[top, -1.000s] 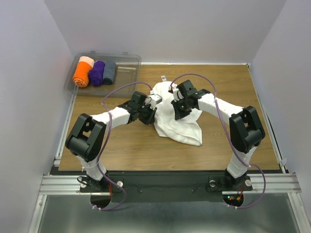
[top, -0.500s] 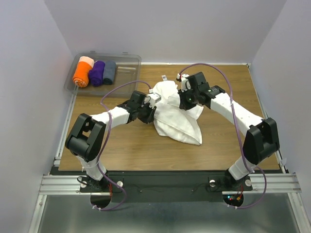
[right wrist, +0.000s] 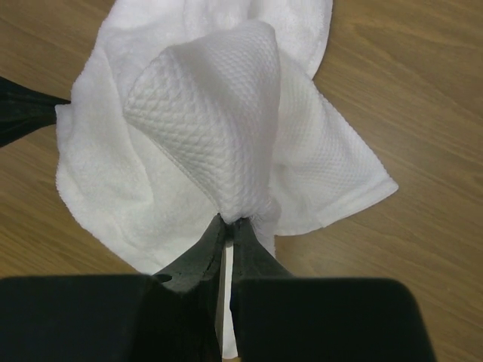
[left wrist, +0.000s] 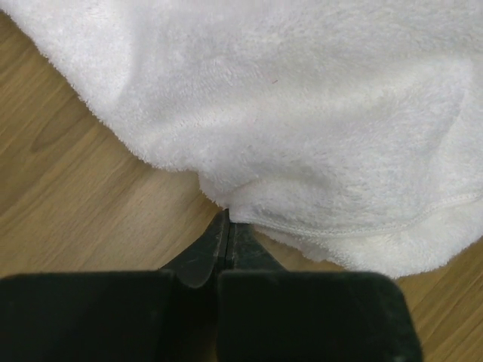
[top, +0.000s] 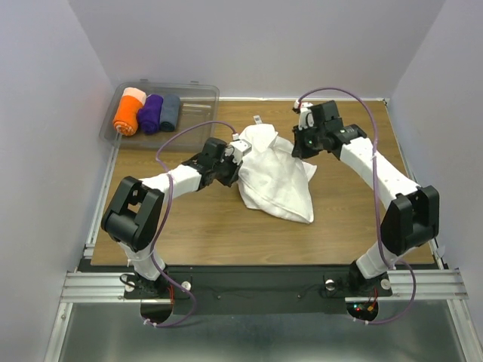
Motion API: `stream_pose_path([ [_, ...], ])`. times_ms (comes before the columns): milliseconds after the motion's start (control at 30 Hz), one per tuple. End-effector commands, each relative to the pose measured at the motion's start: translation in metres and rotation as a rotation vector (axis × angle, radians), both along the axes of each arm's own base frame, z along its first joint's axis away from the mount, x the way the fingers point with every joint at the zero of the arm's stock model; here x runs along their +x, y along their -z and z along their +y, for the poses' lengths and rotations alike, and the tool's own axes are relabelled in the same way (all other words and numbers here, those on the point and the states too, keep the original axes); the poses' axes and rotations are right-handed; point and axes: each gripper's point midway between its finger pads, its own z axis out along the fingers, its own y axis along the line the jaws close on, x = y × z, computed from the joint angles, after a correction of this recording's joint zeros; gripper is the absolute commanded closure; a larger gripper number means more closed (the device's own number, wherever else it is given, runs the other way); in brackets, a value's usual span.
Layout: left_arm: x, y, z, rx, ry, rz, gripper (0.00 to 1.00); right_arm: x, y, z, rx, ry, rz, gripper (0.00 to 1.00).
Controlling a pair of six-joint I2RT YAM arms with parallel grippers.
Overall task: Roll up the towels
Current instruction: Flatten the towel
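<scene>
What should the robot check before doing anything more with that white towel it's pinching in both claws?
1. Grip of the left gripper on the white towel hem: ok, shut on it.
2. Grip of the right gripper: ok, shut on a raised fold.
3. Towel flat, ready to roll: not ok, it is bunched.
4. Held points are matching corners: cannot tell.
5. Position of the coloured rolls: ok, in the clear bin, apart from the towel.

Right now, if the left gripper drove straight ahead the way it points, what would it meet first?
The white towel: the left gripper is shut on its hem, and the towel's bunched bulk fills the line ahead. What lies behind it is hidden.
</scene>
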Motion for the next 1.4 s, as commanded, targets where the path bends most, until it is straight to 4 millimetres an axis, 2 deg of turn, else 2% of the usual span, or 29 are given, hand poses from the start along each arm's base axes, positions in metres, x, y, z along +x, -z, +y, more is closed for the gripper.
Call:
stream_pose_path([
  [0, 0.021, -0.054, 0.001, -0.010, -0.002, -0.149, 1.00, 0.028, -0.076, -0.030, 0.074, 0.083, -0.176, 0.99],
  [67, 0.016, -0.070, 0.007, 0.004, 0.003, -0.179, 1.00, 0.036, -0.099, -0.059, 0.089, 0.142, -0.223, 0.99],
  [100, 0.016, -0.078, 0.009, 0.004, 0.001, -0.201, 1.00, 0.036, -0.103, -0.069, 0.092, 0.162, -0.228, 0.99],
  [133, 0.018, -0.088, 0.013, 0.008, -0.013, -0.231, 1.00, 0.038, -0.121, -0.089, 0.100, 0.201, -0.265, 0.99],
  [200, 0.014, -0.114, 0.021, 0.016, -0.023, -0.276, 1.00, 0.039, -0.140, -0.109, 0.100, 0.241, -0.312, 1.00],
  [233, 0.017, -0.129, 0.025, 0.025, -0.039, -0.318, 1.00, 0.038, -0.160, -0.128, 0.105, 0.280, -0.359, 0.99],
  [267, 0.017, -0.135, 0.029, 0.033, -0.052, -0.335, 1.00, 0.038, -0.169, -0.136, 0.104, 0.297, -0.381, 0.99],
  [300, 0.018, -0.159, 0.033, 0.023, -0.072, -0.380, 1.00, 0.037, -0.181, -0.148, 0.103, 0.324, -0.412, 0.99],
  [367, 0.026, -0.192, 0.041, 0.027, -0.119, -0.451, 1.00, 0.036, -0.210, -0.180, 0.099, 0.401, -0.483, 0.99],
  [433, 0.028, -0.219, 0.050, 0.031, -0.160, -0.514, 1.00, 0.033, -0.231, -0.199, 0.103, 0.450, -0.533, 0.99],
  [467, 0.028, -0.241, 0.053, 0.016, -0.178, -0.560, 1.00, 0.030, -0.253, -0.221, 0.092, 0.498, -0.588, 0.99],
  [533, 0.032, -0.262, 0.065, 0.030, -0.236, -0.619, 1.00, 0.028, -0.271, -0.246, 0.100, 0.576, -0.628, 0.99],
  [600, 0.035, -0.289, 0.076, 0.037, -0.291, -0.688, 1.00, 0.029, -0.290, -0.262, 0.085, 0.615, -0.675, 1.00],
  [700, 0.042, -0.313, 0.085, 0.064, -0.327, -0.778, 1.00, 0.033, -0.309, -0.280, 0.080, 0.657, -0.723, 0.99],
  [733, 0.046, -0.317, 0.088, 0.074, -0.339, -0.791, 1.00, 0.040, -0.306, -0.286, 0.083, 0.665, -0.714, 0.99],
  [800, 0.054, -0.328, 0.089, 0.082, -0.350, -0.805, 1.00, 0.046, -0.314, -0.289, 0.092, 0.670, -0.732, 0.99],
  [833, 0.056, -0.330, 0.087, 0.075, -0.334, -0.797, 1.00, 0.044, -0.328, -0.289, 0.095, 0.670, -0.767, 1.00],
  [867, 0.057, -0.343, 0.088, 0.057, -0.334, -0.808, 1.00, 0.047, -0.328, -0.293, 0.094, 0.678, -0.766, 0.99],
  [933, 0.048, -0.342, 0.078, 0.031, -0.252, -0.778, 1.00, 0.044, -0.328, -0.293, 0.081, 0.673, -0.767, 0.99],
  [967, 0.043, -0.336, 0.077, 0.029, -0.228, -0.766, 1.00, 0.034, -0.332, -0.291, 0.072, 0.668, -0.780, 1.00],
  [1000, 0.027, -0.339, 0.070, -0.001, -0.158, -0.766, 1.00, 0.029, -0.326, -0.290, 0.046, 0.653, -0.774, 0.99],
  [1067, 0.005, -0.329, 0.069, -0.004, -0.085, -0.741, 1.00, 0.023, -0.288, -0.293, 0.000, 0.657, -0.693, 0.99],
  [1100, -0.010, -0.315, 0.065, -0.001, -0.011, -0.696, 1.00, 0.003, -0.292, -0.290, -0.056, 0.637, -0.719, 0.99],
  [1133, -0.020, -0.305, 0.064, 0.024, 0.043, -0.682, 1.00, -0.005, -0.281, -0.291, -0.090, 0.635, -0.705, 0.99],
  [1167, -0.039, -0.283, 0.069, 0.051, 0.090, -0.626, 1.00, -0.010, -0.245, -0.292, -0.118, 0.635, -0.629, 0.99],
  [1200, -0.053, -0.271, 0.066, 0.045, 0.155, -0.596, 1.00, -0.028, -0.246, -0.291, -0.182, 0.618, -0.649, 0.99],
  [1233, -0.064, -0.259, 0.067, 0.085, 0.230, -0.596, 1.00, -0.037, -0.231, -0.292, -0.212, 0.614, -0.620, 1.00],
  [1267, -0.077, -0.235, 0.068, 0.111, 0.297, -0.548, 1.00, -0.043, -0.204, -0.292, -0.235, 0.607, -0.557, 1.00],
  [1367, -0.130, -0.188, 0.080, 0.186, 0.484, -0.424, 1.00, -0.072, -0.175, -0.293, -0.341, 0.562, -0.482, 0.99],
])
